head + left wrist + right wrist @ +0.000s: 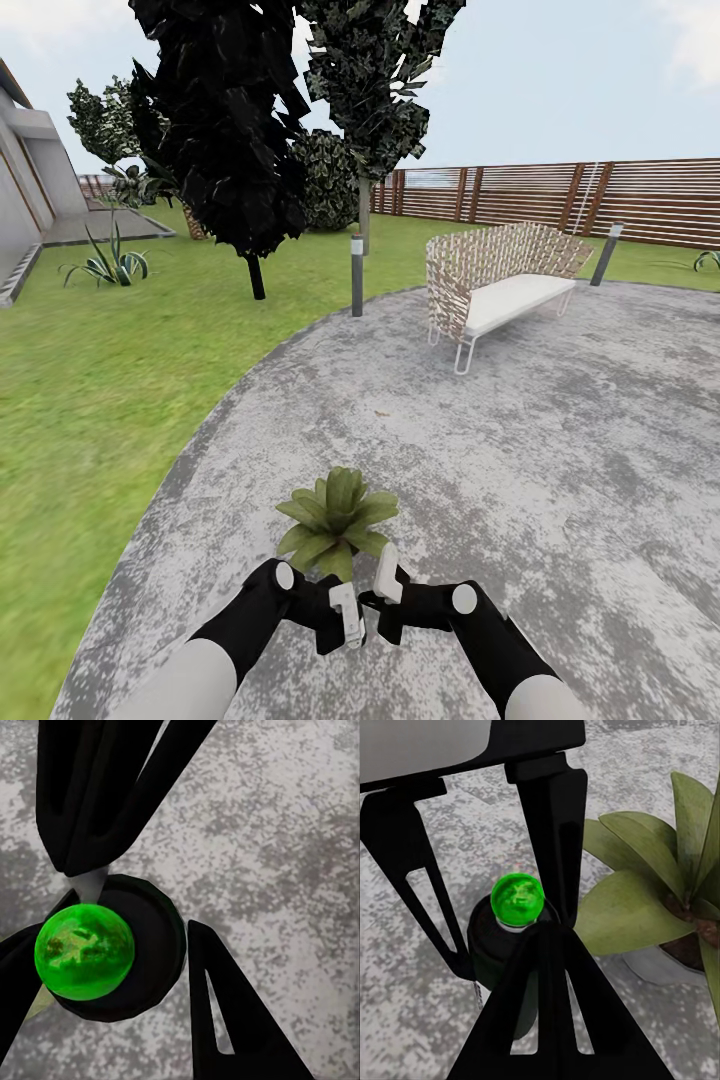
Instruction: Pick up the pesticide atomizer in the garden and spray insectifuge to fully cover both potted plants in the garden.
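From the head, both arms meet just near of the plant [336,520] on the patio [560,440]. Left wrist: the left pincer [127,952] clamps the bottle [112,952]. Right wrist: the right pincer [487,945] is closed, its tips beside the green cap. Next, aim the green cap [517,898] at the leaves.

Setting: outdoor home garden, simulated render. A green lawn [90,400] is wrapping around a round grey stone patio [560,440]. A brown slatted wooden fence [620,200] is running along the far edge under a pale, lightly clouded sky. Dark trees [225,130] are standing on the grass, with a grey lamp post [357,275] at the patio rim and a second post [606,254] further right. A wicker seat [500,275] with a white cushion is sitting on the stone. A spiky plant [108,262] is growing near a grey house wall [25,190] at left. A small potted plant [335,520] is resting on the patio.
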{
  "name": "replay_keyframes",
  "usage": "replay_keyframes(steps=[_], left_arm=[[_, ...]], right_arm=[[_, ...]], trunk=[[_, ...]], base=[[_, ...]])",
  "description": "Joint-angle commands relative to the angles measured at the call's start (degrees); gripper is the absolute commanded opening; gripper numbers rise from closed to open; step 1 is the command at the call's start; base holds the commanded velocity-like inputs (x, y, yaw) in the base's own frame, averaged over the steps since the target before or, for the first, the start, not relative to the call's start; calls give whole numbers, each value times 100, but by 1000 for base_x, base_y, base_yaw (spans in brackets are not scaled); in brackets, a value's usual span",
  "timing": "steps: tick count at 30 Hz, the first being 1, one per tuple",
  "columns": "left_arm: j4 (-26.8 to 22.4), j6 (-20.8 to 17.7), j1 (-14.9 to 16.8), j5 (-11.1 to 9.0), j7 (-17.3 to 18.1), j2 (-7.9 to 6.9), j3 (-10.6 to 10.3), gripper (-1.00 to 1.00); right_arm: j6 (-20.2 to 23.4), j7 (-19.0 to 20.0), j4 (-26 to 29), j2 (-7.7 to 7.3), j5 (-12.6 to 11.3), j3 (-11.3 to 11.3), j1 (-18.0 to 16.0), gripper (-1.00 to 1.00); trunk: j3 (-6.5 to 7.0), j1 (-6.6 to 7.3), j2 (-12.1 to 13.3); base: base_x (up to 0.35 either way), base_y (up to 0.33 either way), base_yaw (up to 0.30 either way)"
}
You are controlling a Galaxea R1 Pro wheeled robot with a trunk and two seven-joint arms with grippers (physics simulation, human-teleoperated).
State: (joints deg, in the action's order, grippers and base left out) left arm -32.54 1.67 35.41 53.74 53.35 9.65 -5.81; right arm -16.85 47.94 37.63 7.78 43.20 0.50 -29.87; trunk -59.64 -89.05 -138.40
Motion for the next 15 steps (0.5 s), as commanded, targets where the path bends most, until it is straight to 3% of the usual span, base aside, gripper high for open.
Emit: replay_keyframes(steps=[1, 12, 15], left_arm=[[-8, 17, 1, 37, 17, 2, 1, -100], [5, 8, -6, 91, 22, -87, -12, -100], [-4, 3, -7, 105, 25, -208, -5, -100]], right_arm=[[-29, 5, 7, 1, 48, -6, -2, -100], [-29, 5, 1, 0, 48, -6, -2, -100], [-29, 5, -3, -4, 48, -6, -2, -100]], trunk=[[-5, 1, -2], [-5, 1, -2], [-5, 1, -2]], base=[[0, 0, 0], [0, 0, 0], [0, 0, 0]])
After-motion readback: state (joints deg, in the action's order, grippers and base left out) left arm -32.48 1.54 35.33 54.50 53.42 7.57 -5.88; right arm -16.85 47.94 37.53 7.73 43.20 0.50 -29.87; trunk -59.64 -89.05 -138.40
